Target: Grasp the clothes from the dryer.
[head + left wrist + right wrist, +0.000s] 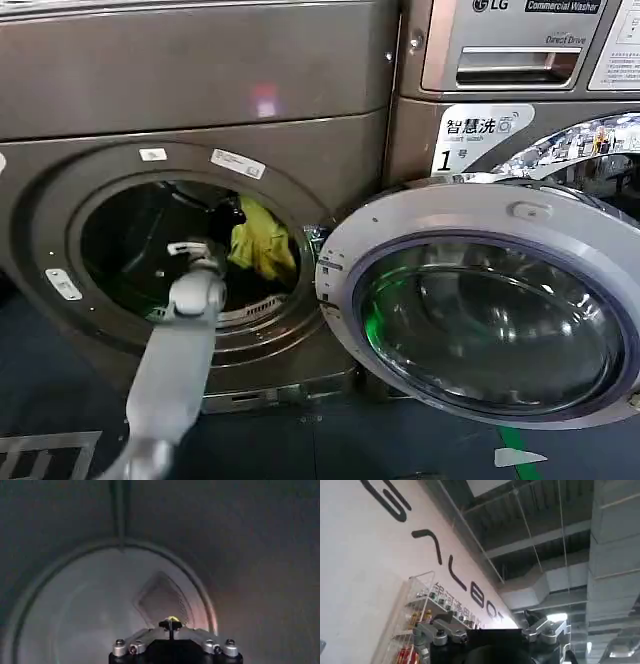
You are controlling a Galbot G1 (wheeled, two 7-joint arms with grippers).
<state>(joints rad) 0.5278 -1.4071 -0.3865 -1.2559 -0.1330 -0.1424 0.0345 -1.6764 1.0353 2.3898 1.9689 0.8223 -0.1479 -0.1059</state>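
The bronze-grey dryer [200, 80] stands with its round porthole open and its silver-rimmed glass door [480, 310] swung out to the right. Inside the dark drum hangs the yellow-green clothes [262, 245], raised off the drum floor. My left arm reaches through the porthole, and the left gripper [200, 252] sits just left of the fabric. In the left wrist view the left gripper [170, 624] is shut, with a scrap of yellow clothes [173, 618] pinched at its tips before the drum's back wall [100, 610]. The right gripper [490, 630] is open and points up at a ceiling.
A silver LG machine [520, 40] stands at the upper right, behind the open door. The door fills the space to the right of the porthole. Dark floor with a green line [515, 440] lies below.
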